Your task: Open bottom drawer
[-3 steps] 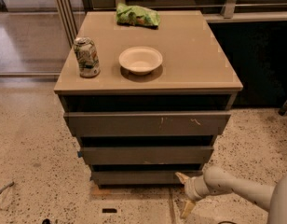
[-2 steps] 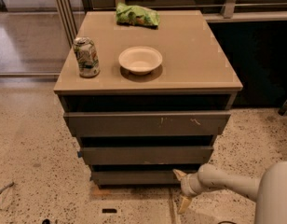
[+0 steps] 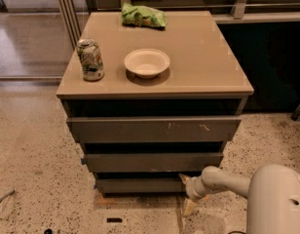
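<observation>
Edging left, the gripper (image 3: 187,193) now reaches the right end of the bottom drawer (image 3: 140,185), spread open, holding nothing; the pull seems next.

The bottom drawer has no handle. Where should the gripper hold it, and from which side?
Probably grip the top edge of the bottom drawer front, near its right end, coming from the front. The panel is flat, handleless; only the dark gap above it offers a hold. The gripper sits at that end.
</observation>
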`<state>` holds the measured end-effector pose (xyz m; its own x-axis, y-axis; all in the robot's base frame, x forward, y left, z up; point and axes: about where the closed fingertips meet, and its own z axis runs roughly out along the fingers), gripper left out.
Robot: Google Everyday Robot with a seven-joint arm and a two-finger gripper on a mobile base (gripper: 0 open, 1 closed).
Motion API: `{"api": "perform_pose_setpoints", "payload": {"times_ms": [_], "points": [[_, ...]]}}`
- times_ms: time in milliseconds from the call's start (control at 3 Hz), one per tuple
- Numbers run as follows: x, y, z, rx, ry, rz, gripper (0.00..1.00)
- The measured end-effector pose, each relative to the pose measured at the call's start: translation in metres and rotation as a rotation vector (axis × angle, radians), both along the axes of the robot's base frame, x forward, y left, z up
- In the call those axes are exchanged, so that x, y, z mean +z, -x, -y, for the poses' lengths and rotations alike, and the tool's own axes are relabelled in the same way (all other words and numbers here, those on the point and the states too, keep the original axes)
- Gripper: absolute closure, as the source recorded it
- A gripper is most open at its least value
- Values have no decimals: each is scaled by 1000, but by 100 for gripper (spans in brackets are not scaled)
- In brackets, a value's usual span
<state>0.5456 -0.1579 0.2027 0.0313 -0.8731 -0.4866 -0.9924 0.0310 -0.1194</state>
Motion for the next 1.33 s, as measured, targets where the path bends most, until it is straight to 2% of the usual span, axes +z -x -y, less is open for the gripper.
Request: {"api": "perform_pose_setpoints", "payload": {"times_ms": [667,1000,1333], "points": [[-8,-4,-1,8,3,11,0],[-44,-28,-5,27,12,-13,0],[-44,-28,-5,26,12,-14,0]]}}
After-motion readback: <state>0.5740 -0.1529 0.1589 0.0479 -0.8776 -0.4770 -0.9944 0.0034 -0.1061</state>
